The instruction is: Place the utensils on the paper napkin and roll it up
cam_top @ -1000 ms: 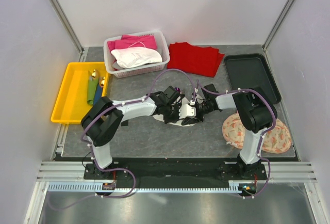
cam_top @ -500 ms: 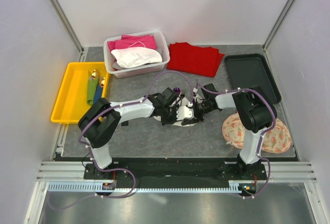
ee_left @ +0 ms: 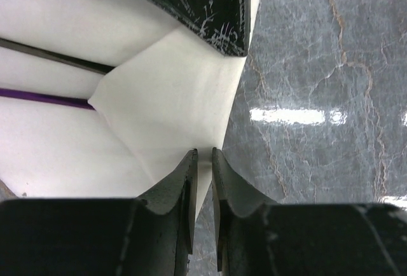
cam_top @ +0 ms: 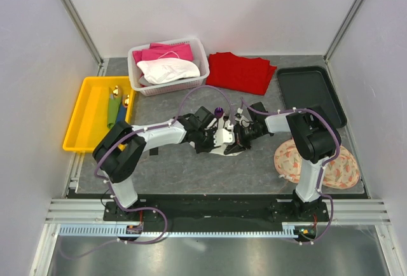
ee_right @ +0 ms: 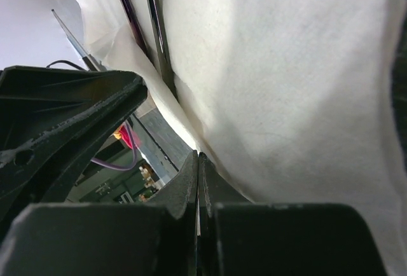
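Observation:
The off-white paper napkin [cam_top: 224, 137] lies at the table's middle, folded up between both grippers. My left gripper [cam_top: 213, 138] holds its near edge; in the left wrist view [ee_left: 203, 152] the jaws are closed on a napkin [ee_left: 165, 98] corner. My right gripper [cam_top: 238, 136] is shut on the same edge [ee_right: 198, 155], further right. A purple utensil [ee_left: 44, 95] and a dark one [ee_left: 57, 60] lie inside the fold; they also show in the right wrist view [ee_right: 126, 9]. The purple end [cam_top: 219, 112] sticks out at the far side. Green [cam_top: 112, 112] and blue [cam_top: 121, 114] utensils lie in the yellow tray [cam_top: 79, 114].
A white basket [cam_top: 198, 52] with pink and white cloths stands at the back. A red folded cloth [cam_top: 241, 72] lies to its right, then a black tray [cam_top: 311, 95]. A round patterned mat [cam_top: 331, 168] lies at the near right.
The left gripper has shifted a little to the left with the napkin, and the napkin is folded up higher between the grippers.

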